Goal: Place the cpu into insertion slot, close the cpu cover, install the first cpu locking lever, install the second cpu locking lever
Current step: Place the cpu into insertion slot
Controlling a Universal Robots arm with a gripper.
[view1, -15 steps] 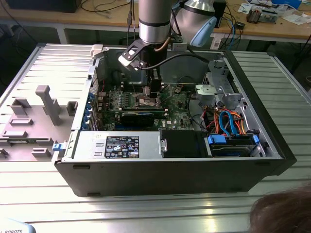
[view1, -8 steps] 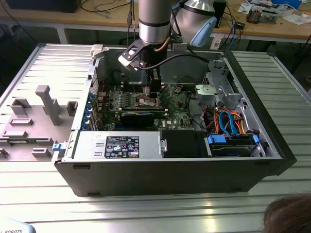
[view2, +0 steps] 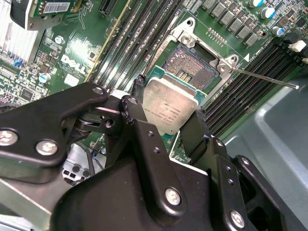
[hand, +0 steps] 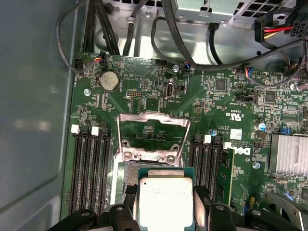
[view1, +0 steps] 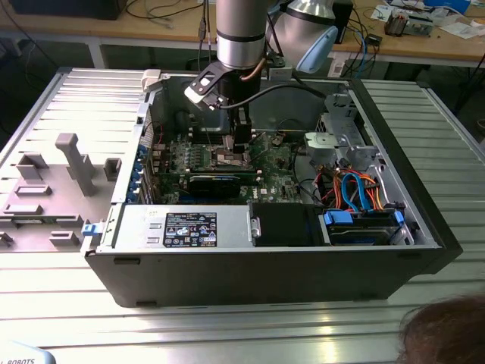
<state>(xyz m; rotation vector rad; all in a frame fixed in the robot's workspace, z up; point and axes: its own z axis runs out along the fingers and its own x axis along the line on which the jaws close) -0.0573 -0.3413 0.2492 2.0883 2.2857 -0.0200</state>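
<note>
Between the two fingers of the gripper [view2: 165, 109] sits the cpu [view2: 175, 107], pinched by opposite edges and hanging partly over the insertion slot [view2: 192, 65]; whether it touches the slot I cannot tell. Done well, I judge, the chip goes down level, edges squared to the socket rim, clear of the raised cpu cover [hand: 154, 117] on the green motherboard [hand: 144, 86].

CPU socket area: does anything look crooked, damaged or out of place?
Nothing looks damaged. The cpu sits offset from the insertion slot, overlapping one edge, but the gripper is clamped on it; the cpu cover stands open.
</note>
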